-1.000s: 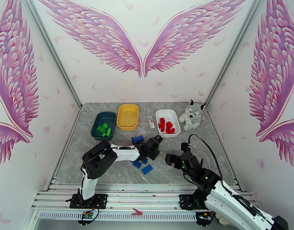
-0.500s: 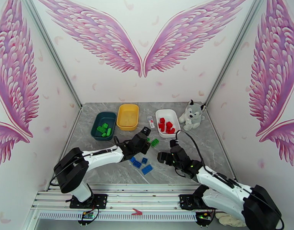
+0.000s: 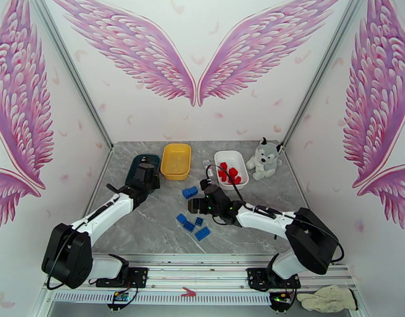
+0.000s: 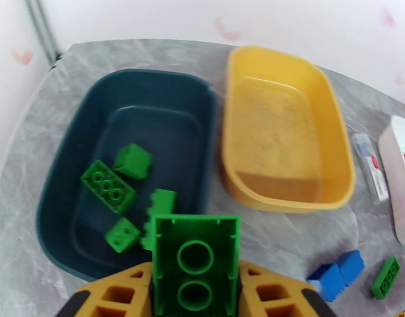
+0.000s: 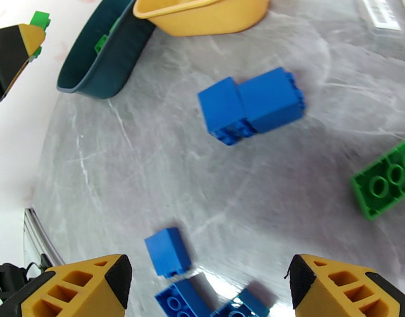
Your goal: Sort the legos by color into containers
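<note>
My left claw [image 4: 194, 277] is clamped on a green lego [image 4: 195, 244], hollow underside up, above the near rim of the dark teal tray [image 4: 54, 170], where other green legos [image 4: 108, 186] lie. My right claw [image 5: 208, 283] stands wide apart, touching nothing, over blue legos [image 5: 168, 252] on the table [image 5: 123, 170], near of the yellow tray [image 5: 202, 17].

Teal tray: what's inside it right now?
Four green bricks lie in the tray; no other colour visible. One is half hidden behind the held brick in the left gripper, which also covers the tray's near right corner, so anything there is unseen.
</note>
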Robot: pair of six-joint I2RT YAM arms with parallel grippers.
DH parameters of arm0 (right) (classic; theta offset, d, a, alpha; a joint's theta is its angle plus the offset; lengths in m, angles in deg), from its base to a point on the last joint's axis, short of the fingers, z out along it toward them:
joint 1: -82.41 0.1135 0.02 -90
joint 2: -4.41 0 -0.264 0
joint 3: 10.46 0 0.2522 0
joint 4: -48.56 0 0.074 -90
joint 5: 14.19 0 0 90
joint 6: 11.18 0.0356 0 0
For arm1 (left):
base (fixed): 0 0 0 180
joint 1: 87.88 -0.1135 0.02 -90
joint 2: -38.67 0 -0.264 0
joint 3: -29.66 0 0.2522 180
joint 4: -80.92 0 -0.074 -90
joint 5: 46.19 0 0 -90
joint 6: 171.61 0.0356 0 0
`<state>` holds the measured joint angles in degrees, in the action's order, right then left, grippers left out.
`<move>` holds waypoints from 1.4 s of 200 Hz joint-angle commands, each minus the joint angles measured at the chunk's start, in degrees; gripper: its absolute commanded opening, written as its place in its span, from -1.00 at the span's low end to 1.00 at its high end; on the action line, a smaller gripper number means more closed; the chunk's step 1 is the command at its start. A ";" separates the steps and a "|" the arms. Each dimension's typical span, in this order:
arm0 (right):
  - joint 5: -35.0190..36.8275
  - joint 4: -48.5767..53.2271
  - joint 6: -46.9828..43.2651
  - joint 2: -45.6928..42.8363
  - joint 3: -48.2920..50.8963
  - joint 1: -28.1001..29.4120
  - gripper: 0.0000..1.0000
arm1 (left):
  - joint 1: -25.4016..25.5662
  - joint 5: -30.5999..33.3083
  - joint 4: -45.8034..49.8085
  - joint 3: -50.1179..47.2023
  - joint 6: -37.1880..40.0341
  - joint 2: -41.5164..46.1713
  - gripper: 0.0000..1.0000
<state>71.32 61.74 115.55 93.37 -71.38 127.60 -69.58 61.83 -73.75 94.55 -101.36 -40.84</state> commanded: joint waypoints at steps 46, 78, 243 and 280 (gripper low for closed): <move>2.66 1.44 -2.32 -4.47 1.79 0.30 0.74 | -1.00 -2.64 0.55 2.49 -0.84 -3.00 0.43; 5.72 3.22 -2.37 -9.26 5.33 0.13 0.75 | 2.26 -3.42 -0.28 1.52 -1.29 -0.11 0.45; 17.38 20.37 2.49 -41.38 22.31 -5.20 1.00 | 29.58 -9.23 -18.89 6.17 4.16 -25.15 0.68; 18.29 22.94 3.43 -45.18 24.25 -5.20 0.98 | 30.47 -12.21 -21.52 7.75 4.01 -28.67 0.69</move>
<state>87.56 80.88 117.43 50.08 -48.69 122.90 -39.96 52.50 -91.63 99.10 -97.89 -67.35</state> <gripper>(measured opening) 0.994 0.843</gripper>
